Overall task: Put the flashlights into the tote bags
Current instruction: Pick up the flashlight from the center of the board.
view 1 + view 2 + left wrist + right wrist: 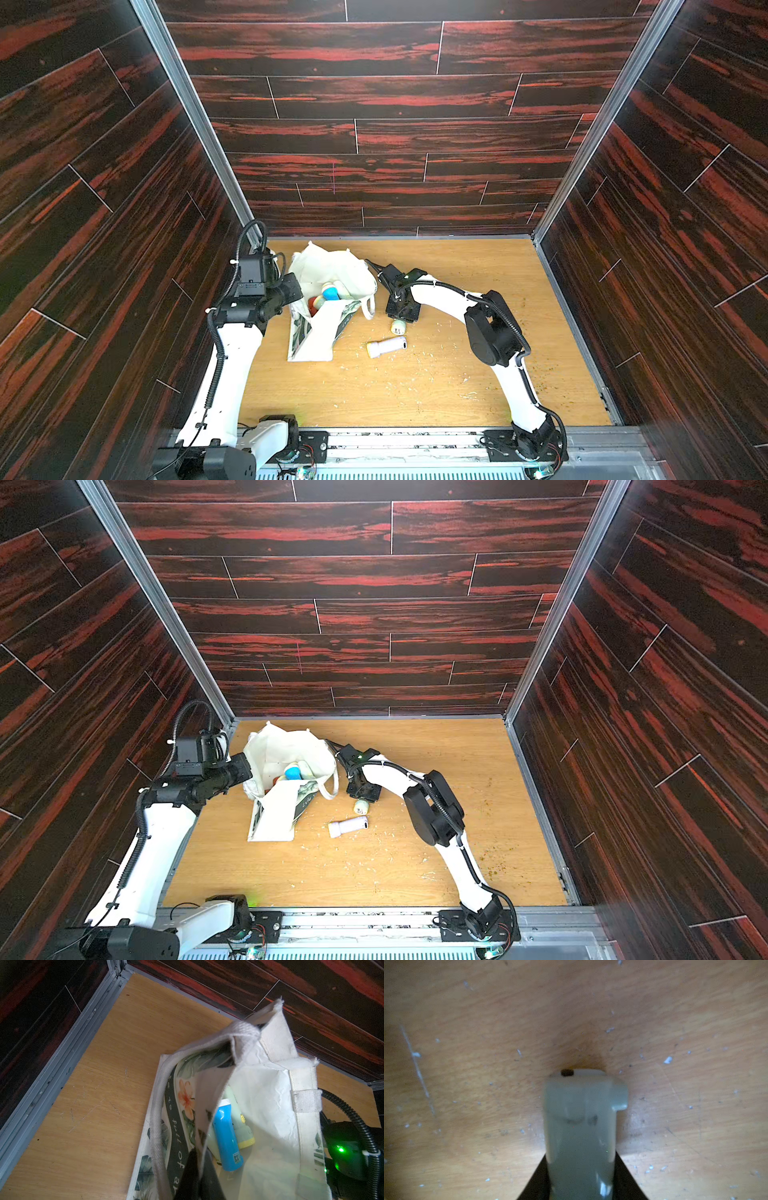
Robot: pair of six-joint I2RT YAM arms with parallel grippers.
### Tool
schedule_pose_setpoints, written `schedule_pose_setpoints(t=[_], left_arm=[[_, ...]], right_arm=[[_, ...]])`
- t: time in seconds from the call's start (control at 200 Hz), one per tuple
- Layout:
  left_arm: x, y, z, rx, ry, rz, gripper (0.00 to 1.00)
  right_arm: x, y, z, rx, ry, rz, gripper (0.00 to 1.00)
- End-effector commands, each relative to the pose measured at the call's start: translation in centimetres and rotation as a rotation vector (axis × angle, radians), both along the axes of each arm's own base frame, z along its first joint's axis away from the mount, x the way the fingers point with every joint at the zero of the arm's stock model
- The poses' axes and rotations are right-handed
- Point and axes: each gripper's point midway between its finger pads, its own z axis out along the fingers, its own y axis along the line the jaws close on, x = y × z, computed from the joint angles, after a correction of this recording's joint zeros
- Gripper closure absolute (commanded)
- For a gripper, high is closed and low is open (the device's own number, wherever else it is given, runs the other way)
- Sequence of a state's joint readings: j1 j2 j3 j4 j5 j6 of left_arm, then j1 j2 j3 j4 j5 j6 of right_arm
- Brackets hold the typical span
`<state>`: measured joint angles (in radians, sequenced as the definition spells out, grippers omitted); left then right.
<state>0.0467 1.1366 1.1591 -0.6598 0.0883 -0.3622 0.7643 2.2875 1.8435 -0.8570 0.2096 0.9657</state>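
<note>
In both top views the bag [328,266] stands open, with a lavender flashlight [386,346] loose on the surface [415,395]. In the left wrist view the left fingers [188,1178] clench the bag's edge; a slip would shut its mouth. In the right wrist view the right fingers [626,1180] grasp a cream flashlight [579,1126] around the middle of its body.

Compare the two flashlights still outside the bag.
The lavender flashlight lies free on the table; the cream flashlight is gripped by the right claw. The lavender flashlight shows its full length; the cream flashlight is mostly hidden under the claw from above. Both are outside the tote bag.
</note>
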Motion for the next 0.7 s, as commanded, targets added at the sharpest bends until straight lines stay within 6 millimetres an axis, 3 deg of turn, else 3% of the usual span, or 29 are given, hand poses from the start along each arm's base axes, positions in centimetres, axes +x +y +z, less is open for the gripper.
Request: schedule_pose_setpoints(t=[0.0,0.23,0.451,0.696], left_arm=[[-0.7,0.1,0.5,0.006,-0.014,-0.005,1.00],[-0.3,-0.9,0.9,-0.042,-0.030,-0.044,1.00],[0.4,-2.9,1.5,-0.129,-0.060,-0.126,1.00],[1.0,-4.6,1.9,-0.194,-0.069,-0.213,1.00]], right_arm=[[0.4,-1.2,1.9,-0.018,-0.042,-0.037,0.70],[1.1,-2.5,8.3,0.104,-0.231,-0.061,0.79],[0.5,-2.5,14.3,0.311,-0.396,-0.005,1.00],[-0.4,-1.6,20.4,0.457,-0.581,0.156,1.00]])
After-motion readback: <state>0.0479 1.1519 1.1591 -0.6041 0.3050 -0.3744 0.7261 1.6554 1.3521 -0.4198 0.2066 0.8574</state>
